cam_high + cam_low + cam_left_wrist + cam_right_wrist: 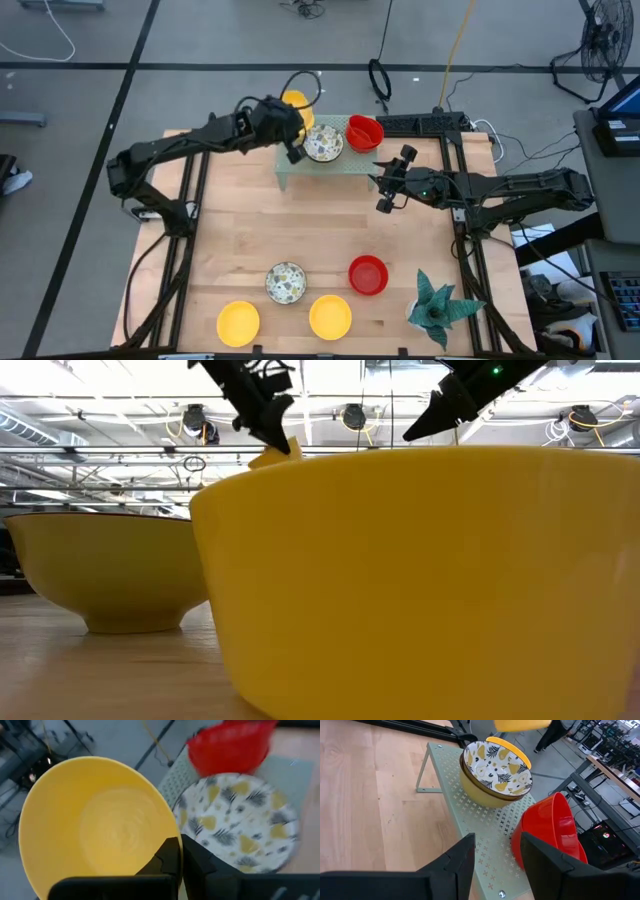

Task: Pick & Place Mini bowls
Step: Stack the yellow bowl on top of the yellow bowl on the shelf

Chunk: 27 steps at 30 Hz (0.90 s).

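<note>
The pale green perforated rack (322,163) stands at the far edge of the wooden table (300,230), and I take it as the landmark. The left gripper (292,135) is above the left end of the rack and pinches a yellow bowl (296,101) by its rim; in the left wrist view the two fingers (170,857) close on the near rim of this bowl (97,827). The held bowl hangs over the far left edge of the rack, partly beyond the table edge.

In the middle of the rack sits a patterned bowl (323,143), white with speckles, and in the right wrist view it (496,767) is stacked inside another yellow bowl (482,790). At the right end of the rack a red bowl (364,132) lies tilted, touching the rack surface near its edge.

The right gripper (392,182) hovers just in front of the right end of the rack, with the fingers spread and holding nothing.

Between the rack and the near table edge a wide band of bare wood is free. Near that front edge, well apart from the rack, stand a second patterned bowl (285,282), a second red bowl (368,275) and two yellow bowls (238,323) (330,316). A green plant (437,305) stands at the near right corner.
</note>
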Available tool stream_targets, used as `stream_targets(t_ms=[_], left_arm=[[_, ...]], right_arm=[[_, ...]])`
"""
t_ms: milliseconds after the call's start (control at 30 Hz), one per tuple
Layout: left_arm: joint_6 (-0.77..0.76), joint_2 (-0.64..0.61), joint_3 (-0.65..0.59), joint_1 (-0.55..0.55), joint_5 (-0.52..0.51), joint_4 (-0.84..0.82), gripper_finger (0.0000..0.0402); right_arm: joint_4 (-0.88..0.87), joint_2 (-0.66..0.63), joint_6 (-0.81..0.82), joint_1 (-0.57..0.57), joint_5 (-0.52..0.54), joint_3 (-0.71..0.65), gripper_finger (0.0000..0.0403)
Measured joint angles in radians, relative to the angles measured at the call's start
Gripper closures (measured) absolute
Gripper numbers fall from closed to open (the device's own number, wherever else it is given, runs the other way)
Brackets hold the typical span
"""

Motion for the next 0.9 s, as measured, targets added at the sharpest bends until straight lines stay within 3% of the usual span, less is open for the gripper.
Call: stream_targets(t_ms=[200, 433, 667, 900], left_arm=[[-0.001, 0.060, 0.001, 0.059, 0.024, 0.047, 0.0379], [0.004, 0.108, 0.001, 0.069, 0.053, 0.041, 0.0395], [0.021, 0.115, 0.001, 0.069, 0.043, 0.033, 0.0372], [0.024, 0.115, 0.001, 0.069, 0.039, -0.019, 0.0395]], right_arm=[[0.000, 0.000, 0.000, 0.000, 0.000, 0.000, 0.0259], [0.000, 0.000, -0.003, 0.000, 0.000, 0.000, 0.0259], [0.000, 0.000, -0.003, 0.000, 0.000, 0.000, 0.0259], [0.000, 0.000, -0.003, 0.000, 0.000, 0.000, 0.0259]])
